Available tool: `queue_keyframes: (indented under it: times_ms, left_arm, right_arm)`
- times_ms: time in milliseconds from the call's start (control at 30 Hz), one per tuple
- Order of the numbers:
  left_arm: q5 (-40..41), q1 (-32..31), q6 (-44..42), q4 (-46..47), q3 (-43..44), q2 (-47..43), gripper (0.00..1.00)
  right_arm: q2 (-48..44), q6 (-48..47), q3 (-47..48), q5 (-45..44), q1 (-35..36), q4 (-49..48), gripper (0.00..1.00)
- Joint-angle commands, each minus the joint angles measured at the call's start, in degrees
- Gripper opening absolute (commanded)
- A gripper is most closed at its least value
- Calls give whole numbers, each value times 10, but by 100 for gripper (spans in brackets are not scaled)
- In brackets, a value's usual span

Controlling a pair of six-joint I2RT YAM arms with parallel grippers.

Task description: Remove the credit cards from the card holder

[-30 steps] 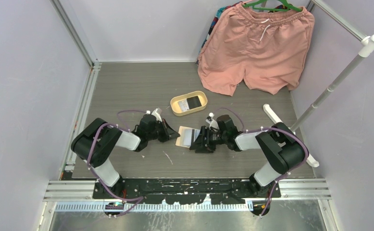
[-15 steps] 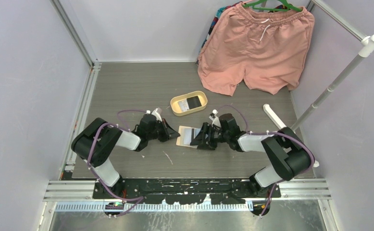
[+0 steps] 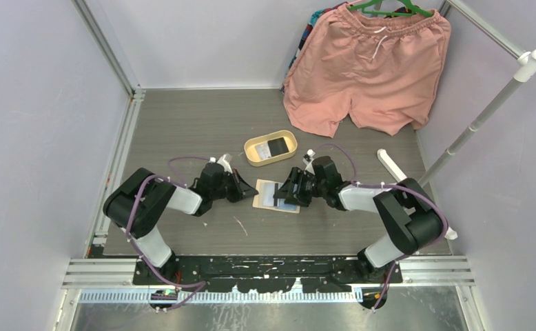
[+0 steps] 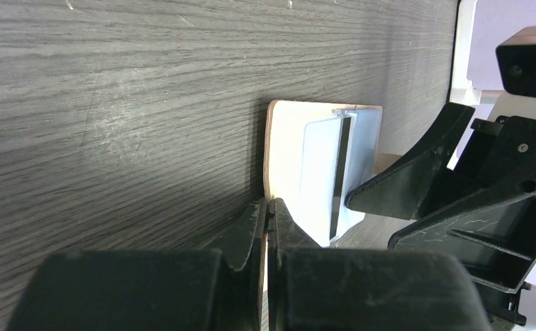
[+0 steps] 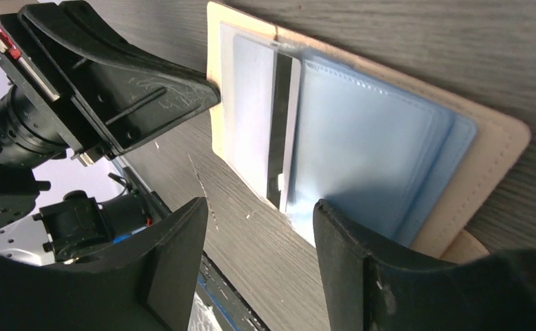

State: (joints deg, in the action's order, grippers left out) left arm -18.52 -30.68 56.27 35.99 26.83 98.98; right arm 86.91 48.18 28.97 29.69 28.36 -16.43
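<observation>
- Your left gripper (image 4: 269,210), fingers pressed together, tips at the edge of the card holder (image 4: 282,138)
- Your right gripper (image 5: 258,210), fingers spread, hovers over the open holder, which lies flat on the table (image 3: 196,131) with its cards (image 5: 251,117) tucked inside

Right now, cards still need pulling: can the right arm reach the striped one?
Probably yes: the right gripper hangs open over the card holder, striped card uncovered between its fingers; the left gripper is shut at the opposite edge.

Looks like a robot lab cell. Plain lilac wall panels (image 3: 38,124) and silver aluminium extrusion rails (image 3: 109,47) box in a grey wood-grain tabletop (image 3: 182,124).
</observation>
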Motion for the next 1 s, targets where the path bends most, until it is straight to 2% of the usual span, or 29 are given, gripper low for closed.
queue_keyframes:
  times_ms: [0,400,567,800,967]
  left_arm:
    - [110,10,-67,-185,-36,55,0]
    - [106,10,-66,-180,-36,63,0]
    - [104,10,-66,-179,-35,66,0]
    - [102,10,-67,-179,-34,69,0]
    - [98,10,-67,-176,-31,75,0]
  right_arm:
    - [31,-17,18,-46,-1,-12,64]
    - [83,31,9,-21,-2,-124,63]
    - [75,18,17,-25,-2,-101,63]
    - [-16,12,45,-23,-1,-35,63]
    - [-29,9,79,-13,-2,-17,64]
